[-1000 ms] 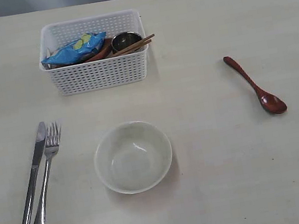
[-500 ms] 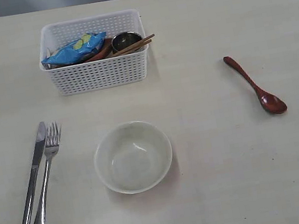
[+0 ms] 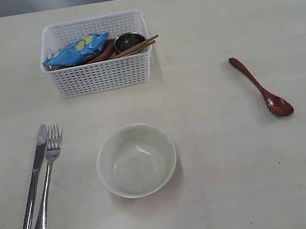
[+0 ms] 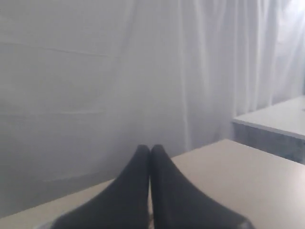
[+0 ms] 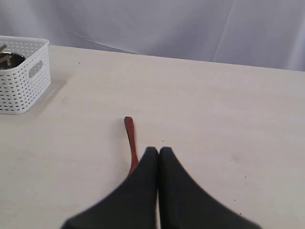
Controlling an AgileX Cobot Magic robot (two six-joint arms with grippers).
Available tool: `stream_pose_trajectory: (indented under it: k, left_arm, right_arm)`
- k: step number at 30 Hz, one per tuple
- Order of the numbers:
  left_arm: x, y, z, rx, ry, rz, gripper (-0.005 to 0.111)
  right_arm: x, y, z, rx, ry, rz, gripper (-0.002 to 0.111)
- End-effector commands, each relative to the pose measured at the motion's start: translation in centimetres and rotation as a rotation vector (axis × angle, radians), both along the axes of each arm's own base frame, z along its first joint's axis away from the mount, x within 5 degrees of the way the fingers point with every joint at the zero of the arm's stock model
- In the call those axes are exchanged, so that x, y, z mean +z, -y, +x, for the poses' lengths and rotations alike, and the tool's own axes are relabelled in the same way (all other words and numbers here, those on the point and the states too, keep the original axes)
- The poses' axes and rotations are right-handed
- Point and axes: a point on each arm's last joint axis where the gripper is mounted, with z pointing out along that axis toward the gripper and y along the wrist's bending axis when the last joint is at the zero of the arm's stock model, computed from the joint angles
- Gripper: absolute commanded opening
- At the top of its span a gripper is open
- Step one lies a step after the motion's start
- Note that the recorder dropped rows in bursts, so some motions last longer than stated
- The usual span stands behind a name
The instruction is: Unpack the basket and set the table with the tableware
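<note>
Left wrist view: left gripper clenched, holding nothing. Right gripper clenched, empty; spoon lies free on table.

— Can you read any wording or numbers anywhere?
— None. The blue chip bag in the basket has a yellow-green printed patch, but it is too small and blurred to show letters.
— Stamps on the knife, fork or bowl?
— Nothing legible.
</note>
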Motion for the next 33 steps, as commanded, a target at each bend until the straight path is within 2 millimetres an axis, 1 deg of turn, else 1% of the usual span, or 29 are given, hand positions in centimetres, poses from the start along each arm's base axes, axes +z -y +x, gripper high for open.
stream_pose_trajectory:
  k: [1, 5, 11, 18, 21, 27, 30, 33]
  left_arm:
    - [-2.7, -0.5, 0.8, 0.106, -0.030, -0.094, 0.000]
    - [-4.9, -1.4, 0.9, 0.211, -0.086, -0.136, 0.000]
    - [-7.6, -2.7, 0.8, 0.382, -0.113, -0.159, 0.000]
    - [-10.6, -3.2, 0.1, 0.425, -0.093, -0.131, 0.000]
    - [-10.6, -3.2, -0.3, 0.427, -0.060, -0.121, 0.000]
    - [-11.3, -3.3, -0.3, 0.447, -0.079, 0.004, 0.000]
    - [-11.7, -3.3, -0.3, 0.453, -0.102, 0.066, 0.000]
    - [-12.4, -3.3, -0.3, 0.456, -0.164, 0.113, 0.000]
  right_arm:
    - [0.0, 0.0, 0.0, -0.007, 0.004, 0.005, 0.000]
    - [0.0, 0.0, 0.0, -0.007, 0.004, 0.005, 0.000]
    - [0.0, 0.0, 0.0, -0.007, 0.004, 0.005, 0.000]
    - [0.0, 0.0, 0.0, -0.007, 0.004, 0.005, 0.000]
    - [0.0, 0.0, 0.0, -0.007, 0.004, 0.005, 0.000]
    - [0.0, 0.0, 0.0, -0.007, 0.004, 0.005, 0.000]
    - [0.0, 0.0, 0.0, -0.007, 0.004, 0.005, 0.000]
    - [0.0, 0.0, 0.0, -0.007, 0.004, 0.005, 0.000]
